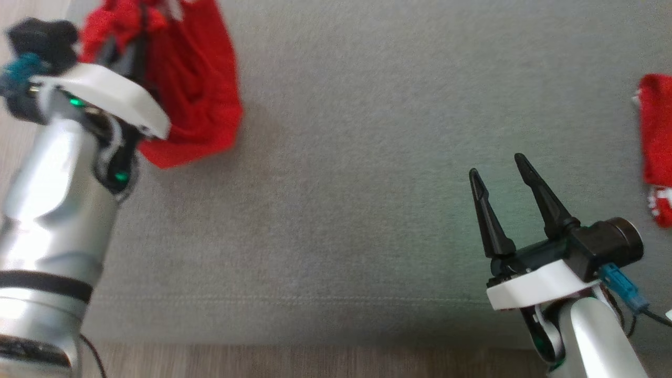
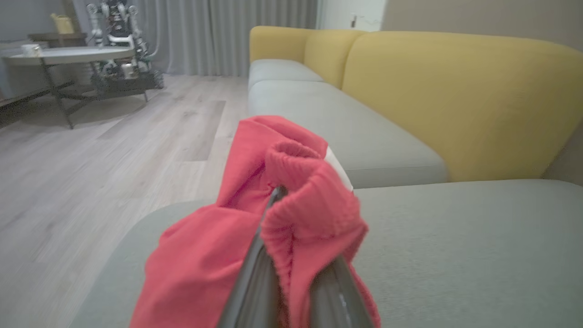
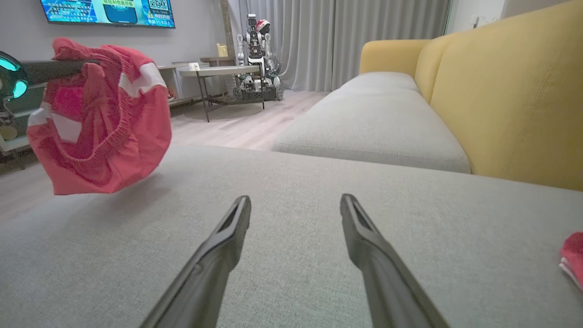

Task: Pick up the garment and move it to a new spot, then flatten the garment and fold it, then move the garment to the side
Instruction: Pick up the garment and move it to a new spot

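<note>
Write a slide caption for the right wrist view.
Open right gripper above the grey cushion; left gripper holds the red garment aloft.

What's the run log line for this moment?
step: relocate | left gripper: shut on red garment, hanging above grey cushion | right gripper: open, empty | other red cloth: lying at cushion's right

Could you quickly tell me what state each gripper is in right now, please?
Left gripper: closed, holding the red garment.
Right gripper: open, holding nothing.
</note>
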You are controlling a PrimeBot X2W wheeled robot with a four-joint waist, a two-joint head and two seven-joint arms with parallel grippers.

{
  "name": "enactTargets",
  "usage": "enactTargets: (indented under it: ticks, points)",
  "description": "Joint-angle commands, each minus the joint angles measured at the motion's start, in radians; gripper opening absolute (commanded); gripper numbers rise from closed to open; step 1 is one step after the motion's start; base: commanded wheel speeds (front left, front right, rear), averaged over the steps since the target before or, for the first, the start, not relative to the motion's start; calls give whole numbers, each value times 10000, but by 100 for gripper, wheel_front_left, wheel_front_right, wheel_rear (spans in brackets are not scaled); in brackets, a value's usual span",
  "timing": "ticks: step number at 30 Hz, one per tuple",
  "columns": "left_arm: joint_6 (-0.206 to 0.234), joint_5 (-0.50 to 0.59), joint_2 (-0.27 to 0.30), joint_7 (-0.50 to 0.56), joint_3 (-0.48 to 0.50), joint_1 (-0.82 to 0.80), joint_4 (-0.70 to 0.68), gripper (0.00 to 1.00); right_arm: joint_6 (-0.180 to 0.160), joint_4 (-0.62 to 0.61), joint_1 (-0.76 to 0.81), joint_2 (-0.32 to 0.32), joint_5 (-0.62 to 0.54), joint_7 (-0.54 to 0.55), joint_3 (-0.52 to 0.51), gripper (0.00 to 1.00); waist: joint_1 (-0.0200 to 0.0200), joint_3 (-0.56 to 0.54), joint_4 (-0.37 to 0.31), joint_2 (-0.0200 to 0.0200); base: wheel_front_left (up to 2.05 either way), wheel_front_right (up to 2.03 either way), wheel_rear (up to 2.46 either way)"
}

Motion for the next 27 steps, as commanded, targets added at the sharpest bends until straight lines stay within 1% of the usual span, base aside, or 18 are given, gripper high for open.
enactTargets:
  ticks: [1, 7, 15, 19, 24, 25, 27]
  points:
    - [8, -45, 431, -113, 133, -228, -525, 0, -4, -376, 28, 103, 112, -91, 193, 100, 0, -515, -385, -1, 0, 0, 0]
    - [8, -184, 200, -181, -637, 660, -1744, 0, -4, -580, 260, 109, 458, -92, 272, 100, 0, -1046, -1185, -1, 0, 0, 0]
    - [12, 14, -338, -203, -1746, 1694, -2856, 0, -4, -752, 310, 111, 827, -92, 327, 100, 0, -1073, -2379, -1, 0, 0, 0]
    - [11, 106, -761, -210, -2214, 2122, -2611, 0, -4, -731, 294, 111, 976, -92, 308, 100, 0, -996, -2887, -1, 0, 0, 0]
    - [10, 401, -1162, -218, -2692, 2149, -1695, 0, -4, -783, 181, 111, 1054, -92, 419, 100, 0, -699, -3341, -1, 0, 0, 0]
    - [10, 505, -1214, -219, -2743, 2100, -1463, 0, -4, -785, 148, 111, 1068, -92, 442, 100, 0, -636, -3405, -1, 0, 0, 0]
    - [54, 1093, -1216, -221, -2822, 1914, -794, 0, -4, -801, 57, 112, 1113, -92, 554, 100, 0, -453, -3573, -1, 0, 0, 0]
